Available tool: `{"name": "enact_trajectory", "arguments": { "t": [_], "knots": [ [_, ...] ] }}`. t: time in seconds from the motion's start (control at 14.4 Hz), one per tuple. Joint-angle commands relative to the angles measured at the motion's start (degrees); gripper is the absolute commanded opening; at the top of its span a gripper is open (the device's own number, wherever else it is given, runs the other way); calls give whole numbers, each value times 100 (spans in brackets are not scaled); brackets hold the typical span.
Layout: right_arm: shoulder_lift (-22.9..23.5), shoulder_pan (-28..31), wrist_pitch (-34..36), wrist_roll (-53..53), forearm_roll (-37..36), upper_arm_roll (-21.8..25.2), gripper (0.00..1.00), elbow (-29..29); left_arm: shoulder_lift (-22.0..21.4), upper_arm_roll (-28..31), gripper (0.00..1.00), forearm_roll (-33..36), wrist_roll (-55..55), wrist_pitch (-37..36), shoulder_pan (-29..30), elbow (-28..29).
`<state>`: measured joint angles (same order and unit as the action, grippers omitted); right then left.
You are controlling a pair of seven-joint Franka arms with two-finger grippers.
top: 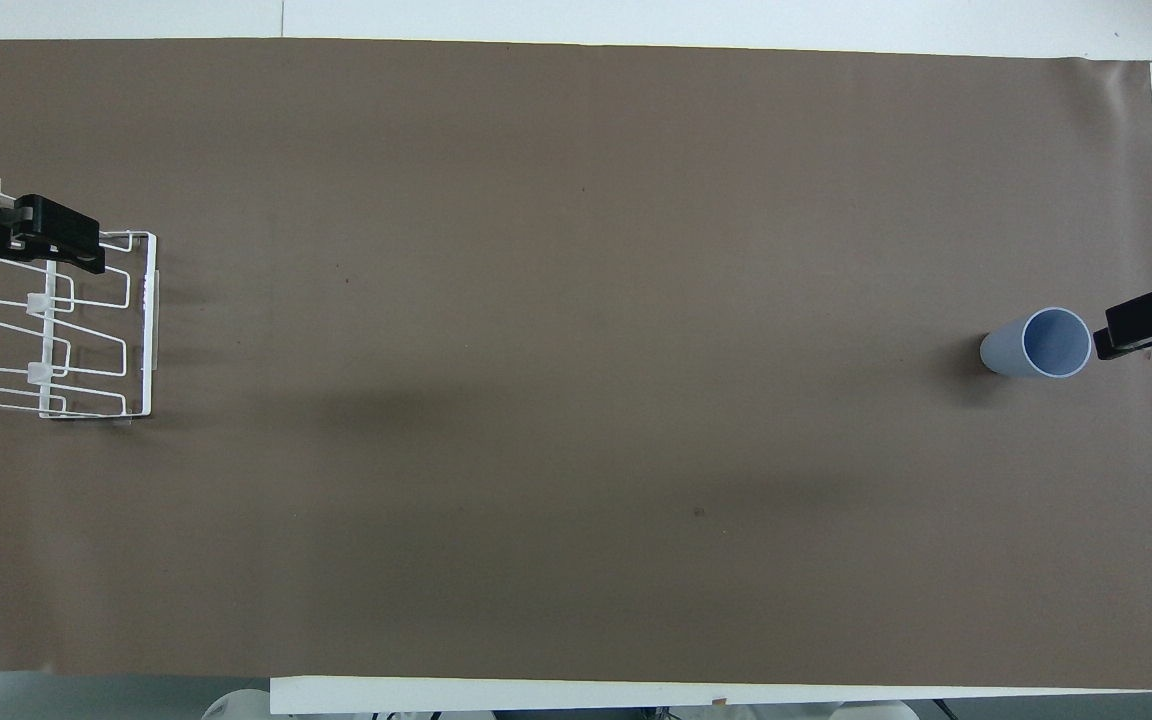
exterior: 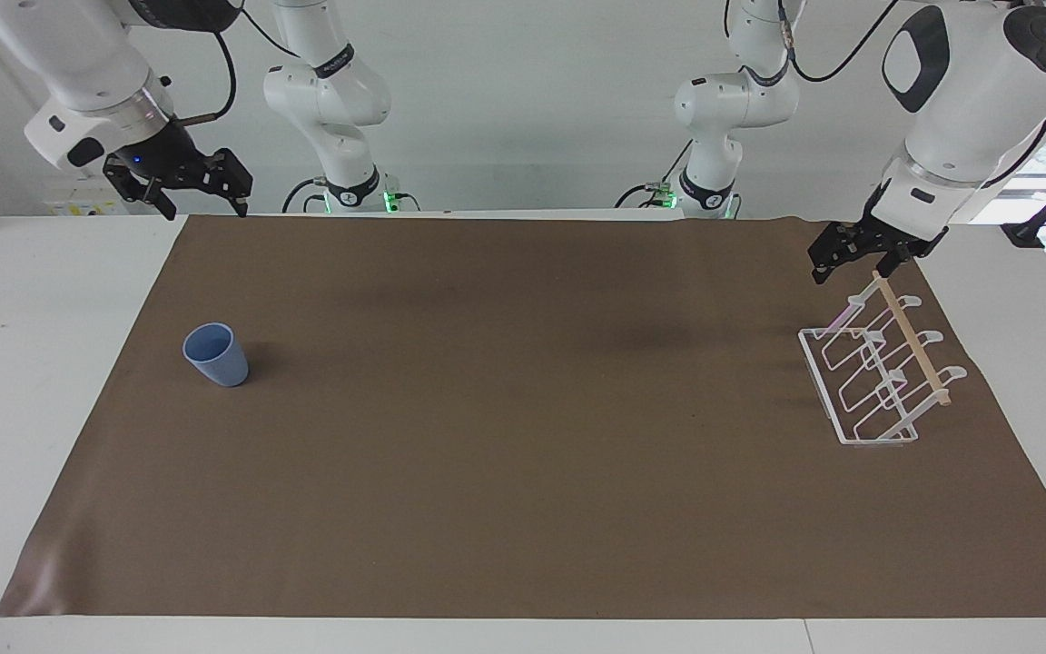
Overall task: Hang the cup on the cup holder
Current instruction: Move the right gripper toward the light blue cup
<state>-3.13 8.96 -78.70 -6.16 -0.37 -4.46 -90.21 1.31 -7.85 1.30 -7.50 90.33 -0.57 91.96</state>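
Observation:
The light blue cup (exterior: 215,354) stands upright, mouth up, on the brown mat toward the right arm's end; it also shows in the overhead view (top: 1036,342). The white wire cup holder (exterior: 868,372) with its wooden dowel (exterior: 912,338) stands toward the left arm's end and also shows in the overhead view (top: 86,325). My left gripper (exterior: 850,271) is open and empty, close above one end of the dowel; I cannot tell if it touches. It covers part of the dowel near that end from above (top: 21,250). My right gripper (exterior: 203,211) is open, empty and raised over the mat's edge beside the cup; only one of its fingers (top: 1151,322) shows from above.
The brown mat (exterior: 523,436) covers most of the white table (exterior: 42,363). Between cup and cup holder the mat is bare. Both arm bases stand at the table's edge nearest the robots.

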Motion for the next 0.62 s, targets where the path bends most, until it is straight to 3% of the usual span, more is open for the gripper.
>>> {"name": "enact_trajectory", "arguments": {
  "t": [0.0, 0.42, 0.55],
  "knots": [
    [-127, 62, -190, -96, -34, -11, 100, -164, -96, -68, 100, -33, -50, -42, 74, 94],
    [-144, 71, -181, -96, -60, -2, 100, -155, -96, -68, 100, -33, -50, -42, 74, 94],
    [-109, 80, -233, -366, -375, -2, 100, -94, -96, -68, 100, -42, -50, -42, 75, 85]
  ]
}}
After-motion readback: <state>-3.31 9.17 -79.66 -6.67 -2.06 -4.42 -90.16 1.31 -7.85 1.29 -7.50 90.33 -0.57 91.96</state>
